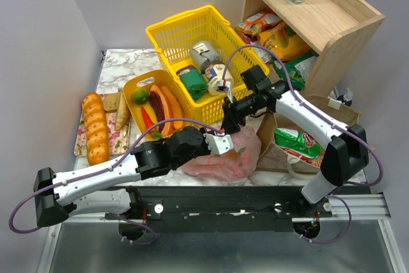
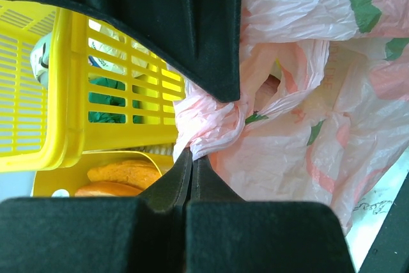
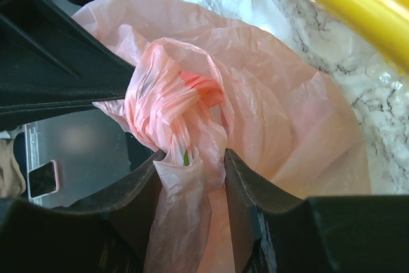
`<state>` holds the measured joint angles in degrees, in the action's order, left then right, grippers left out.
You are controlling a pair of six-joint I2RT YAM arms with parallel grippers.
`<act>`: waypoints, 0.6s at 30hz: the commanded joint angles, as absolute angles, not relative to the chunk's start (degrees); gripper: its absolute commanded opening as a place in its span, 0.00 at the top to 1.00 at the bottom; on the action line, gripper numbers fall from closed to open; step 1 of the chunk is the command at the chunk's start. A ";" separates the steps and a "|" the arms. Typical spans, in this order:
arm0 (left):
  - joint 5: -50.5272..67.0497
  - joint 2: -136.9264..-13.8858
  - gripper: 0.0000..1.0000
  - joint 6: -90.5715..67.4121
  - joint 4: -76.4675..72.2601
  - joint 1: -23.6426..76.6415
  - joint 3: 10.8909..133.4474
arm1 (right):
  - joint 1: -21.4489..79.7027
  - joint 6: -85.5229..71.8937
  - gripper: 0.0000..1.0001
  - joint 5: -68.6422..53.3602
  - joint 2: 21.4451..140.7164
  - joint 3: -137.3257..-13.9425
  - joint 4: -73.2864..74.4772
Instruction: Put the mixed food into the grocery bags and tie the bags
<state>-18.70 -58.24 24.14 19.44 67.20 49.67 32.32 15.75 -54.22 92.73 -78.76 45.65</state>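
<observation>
The pink plastic bag (image 1: 233,155) lies at the table's near edge, its top twisted into a knot (image 3: 176,103). My left gripper (image 1: 222,143) is shut on a pinch of the bag's twisted plastic (image 2: 208,126). My right gripper (image 1: 229,119) is right above it; its jaws stand partly apart around a loose strand of the bag (image 3: 192,177). The brown paper bag (image 1: 271,142) stands to the right with the green-and-white crisp packet (image 1: 297,142) in its mouth. Toy fruit and vegetables (image 1: 156,103) lie in the yellow oval tub.
The yellow mesh basket (image 1: 167,33) with tins stands behind the bag and also shows in the left wrist view (image 2: 64,139). The bread loaf (image 1: 96,127) lies at the left. A wooden shelf (image 1: 339,20) with packets stands at the back right.
</observation>
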 commanded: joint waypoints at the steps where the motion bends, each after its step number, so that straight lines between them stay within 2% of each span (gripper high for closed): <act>1: -20.13 -58.71 1.00 23.64 19.25 67.50 48.96 | 32.78 12.40 0.52 -51.77 89.13 -75.68 40.96; 5: -21.27 -59.76 1.00 23.12 18.63 67.50 48.96 | 33.92 10.64 0.50 -48.78 85.97 -72.87 37.71; 10: -21.27 -61.08 1.00 22.24 18.37 67.50 49.48 | 36.56 6.77 0.58 -39.47 80.70 -67.60 29.81; 18: -21.36 -61.61 1.00 21.62 18.19 67.41 49.75 | 40.08 5.10 0.59 -33.49 77.70 -62.67 23.38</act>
